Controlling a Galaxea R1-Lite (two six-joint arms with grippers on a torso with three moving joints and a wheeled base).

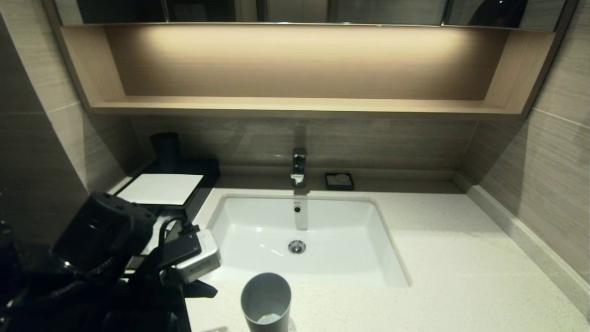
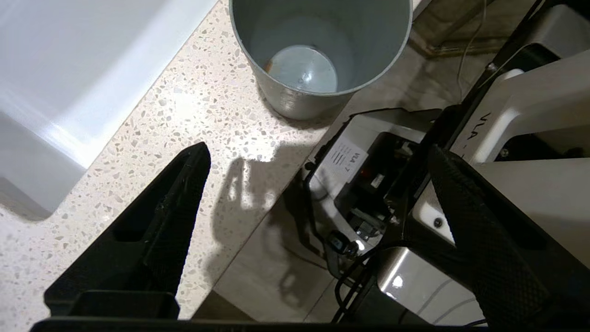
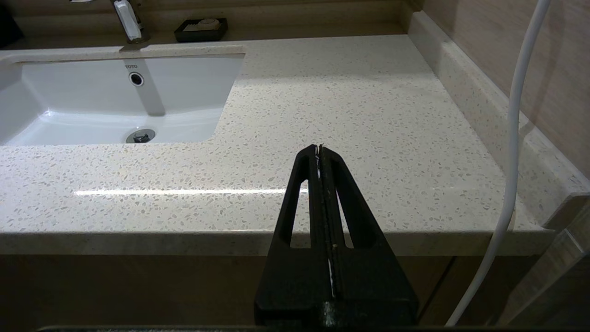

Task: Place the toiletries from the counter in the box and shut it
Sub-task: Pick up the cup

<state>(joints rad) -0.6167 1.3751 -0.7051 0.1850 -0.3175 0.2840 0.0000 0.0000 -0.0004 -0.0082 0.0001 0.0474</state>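
Note:
The black box (image 1: pixel 203 171) with its white top panel (image 1: pixel 161 188) stands at the back left of the speckled counter (image 1: pixel 461 258); my left arm (image 1: pixel 115 244) hides its front. No toiletries but a bar of soap show in any view. My left gripper (image 2: pixel 318 152) hangs open and empty over the counter's front edge, close to a grey cup (image 2: pixel 318 50). In the right wrist view my right gripper (image 3: pixel 319 148) is shut with nothing in it, low before the counter's front edge, right of the sink (image 3: pixel 193 83).
The white sunken sink (image 1: pixel 258 216) with a chrome tap (image 1: pixel 298 167) fills the counter's middle. A small black soap dish (image 1: pixel 339 180) sits behind it. The grey cup (image 1: pixel 266 299) stands at the front edge. A dark tumbler (image 1: pixel 166 150) is behind the box. A wooden shelf (image 1: pixel 299 107) overhangs.

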